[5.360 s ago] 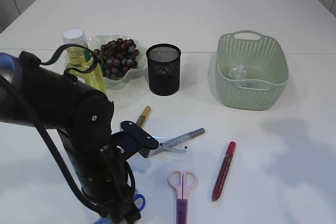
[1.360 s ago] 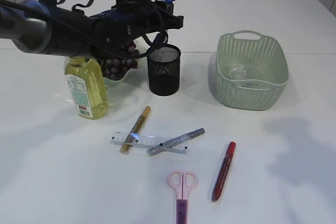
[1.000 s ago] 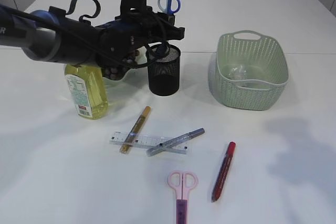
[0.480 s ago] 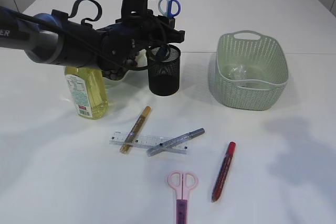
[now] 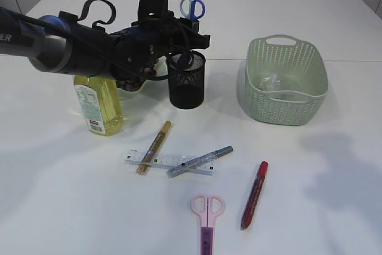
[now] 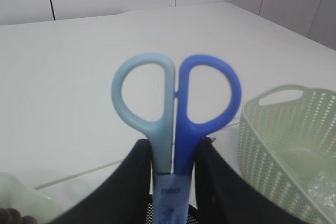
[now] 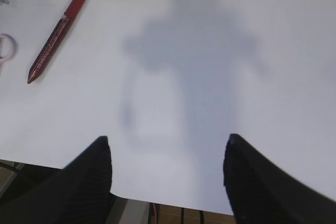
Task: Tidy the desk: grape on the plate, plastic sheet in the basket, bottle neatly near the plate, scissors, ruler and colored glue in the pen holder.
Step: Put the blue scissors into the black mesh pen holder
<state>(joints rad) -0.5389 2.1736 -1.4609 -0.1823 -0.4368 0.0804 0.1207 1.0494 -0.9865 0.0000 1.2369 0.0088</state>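
I see the blue scissors (image 6: pixel 174 108) clamped in my left hand (image 6: pixel 173 182), its fingers (image 6: pixel 137 182) pressing the shanks from both sides just below the loops. The handles point up, and the blades reach down into the mesh pen holder (image 5: pixel 186 79) directly beneath the hand. In the exterior view the scissors (image 5: pixel 192 8) stand upright above the holder's rim, with the left hand (image 5: pixel 186 39) right over it.

Beside that hand, toward the arm's own base, sits the plate (image 5: pixel 132 85) of grapes (image 5: pixel 128 79), mostly hidden behind the arm, and the bottle (image 5: pixel 98 104) stands upright just in front of it. To the hand's other side the basket (image 5: pixel 286 82) rests on the tabletop (image 5: pixel 334 171) with the plastic sheet (image 5: pixel 271 82) inside.

Nearer the camera, well below the hand, the ruler (image 5: pixel 169 162) lies flat with a gold glue pen (image 5: pixel 154 146) and a silver glue pen (image 5: pixel 200 160) crossing it. The pink scissors (image 5: pixel 206 219) lie closer still, and the red glue pen (image 5: pixel 254 194) is beside them.

My right hand (image 7: pixel 167 177) hangs with its fingers spread apart over bare tabletop, holding nothing; the red glue pen (image 7: pixel 56 36) lies well off to its left.
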